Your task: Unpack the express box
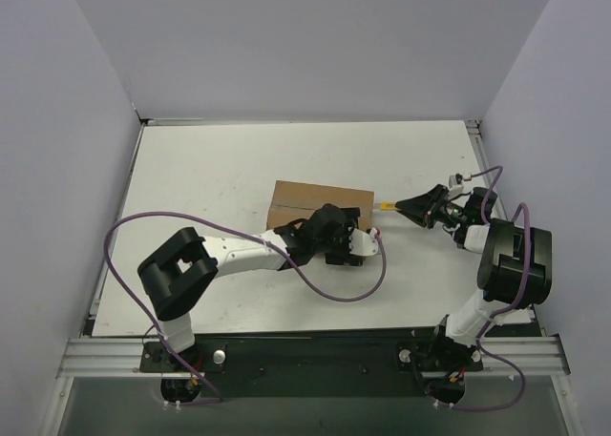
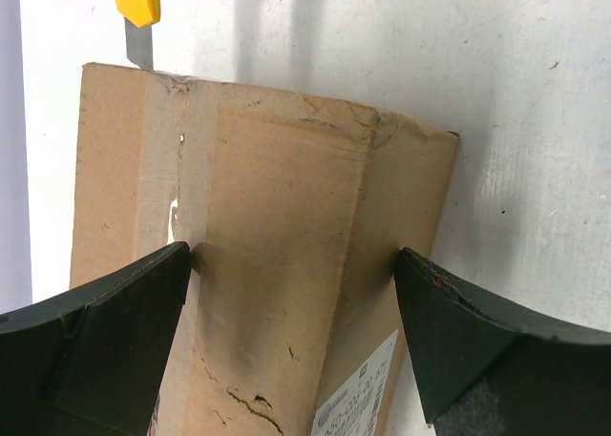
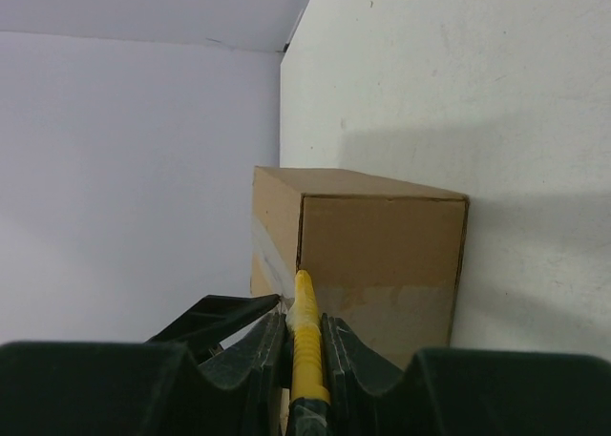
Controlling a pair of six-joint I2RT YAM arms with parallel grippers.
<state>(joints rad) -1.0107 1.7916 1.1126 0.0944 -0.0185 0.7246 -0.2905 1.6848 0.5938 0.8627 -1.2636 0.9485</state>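
The express box [image 1: 310,196] is a brown taped carton lying mid-table; its top face fills the left wrist view [image 2: 277,197]. My left gripper [image 1: 325,224] hangs over its near side, open wide [image 2: 294,264]. One finger [image 2: 124,331] overlaps the taped seam and the other [image 2: 477,341] sits by the labelled side. My right gripper [image 1: 420,210] is shut on a yellow utility knife [image 3: 307,350] just right of the box [image 3: 382,255]. The knife's tip [image 2: 139,50] meets the box's end edge at the tape line.
The white table [image 1: 210,169] is walled by pale lilac panels on three sides. Purple cables loop from both arms across the near table. A white shipping label [image 2: 358,398] is stuck on the box's side.
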